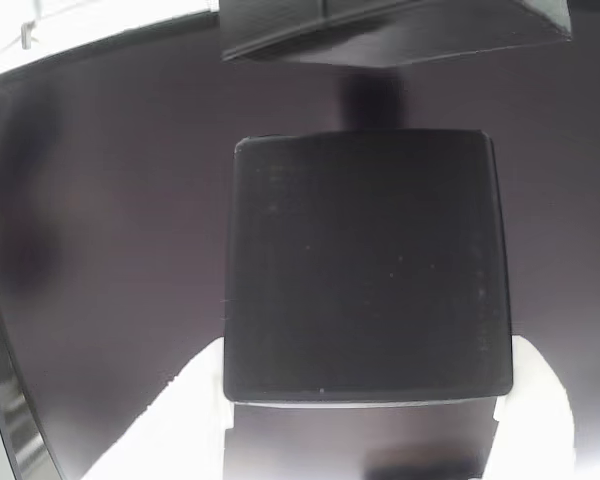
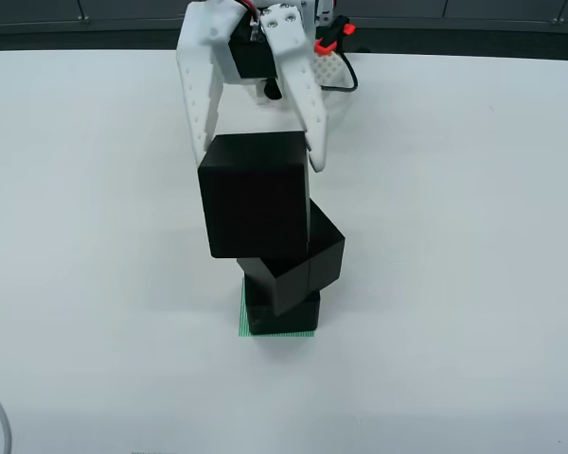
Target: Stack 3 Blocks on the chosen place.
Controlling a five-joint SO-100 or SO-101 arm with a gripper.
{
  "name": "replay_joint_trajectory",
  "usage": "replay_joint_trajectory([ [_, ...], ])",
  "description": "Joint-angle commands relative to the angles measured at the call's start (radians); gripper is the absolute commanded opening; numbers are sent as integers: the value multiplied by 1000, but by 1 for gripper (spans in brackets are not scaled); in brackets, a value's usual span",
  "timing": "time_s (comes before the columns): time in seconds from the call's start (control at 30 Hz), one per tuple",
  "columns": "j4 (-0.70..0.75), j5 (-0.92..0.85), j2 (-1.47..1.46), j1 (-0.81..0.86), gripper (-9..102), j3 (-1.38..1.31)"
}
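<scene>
Overhead, the gripper (image 2: 257, 151) clamps the top block (image 2: 256, 194) above two stacked blocks (image 2: 289, 274) on the striped patch (image 2: 279, 332).

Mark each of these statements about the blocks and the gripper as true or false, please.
1. The gripper holds the top block. True.
2. The bottom block sits on the green striped patch. True.
3. The middle block is aligned squarely with the others. False: it is turned and tilted.
4. The blocks are red. False: they are black.
5. The stack stands on a white surface. True.
</scene>
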Motion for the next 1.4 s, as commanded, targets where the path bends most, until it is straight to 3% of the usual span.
replay_joint_trajectory([
  [0.0, 206, 17, -3, -14, 13, -150],
  [0.13, 407, 21, -12, -32, 13, -256],
  [0.23, 477, 43, -29, -48, 13, -311],
  [1.37, 601, 37, -235, -25, 13, -522],
])
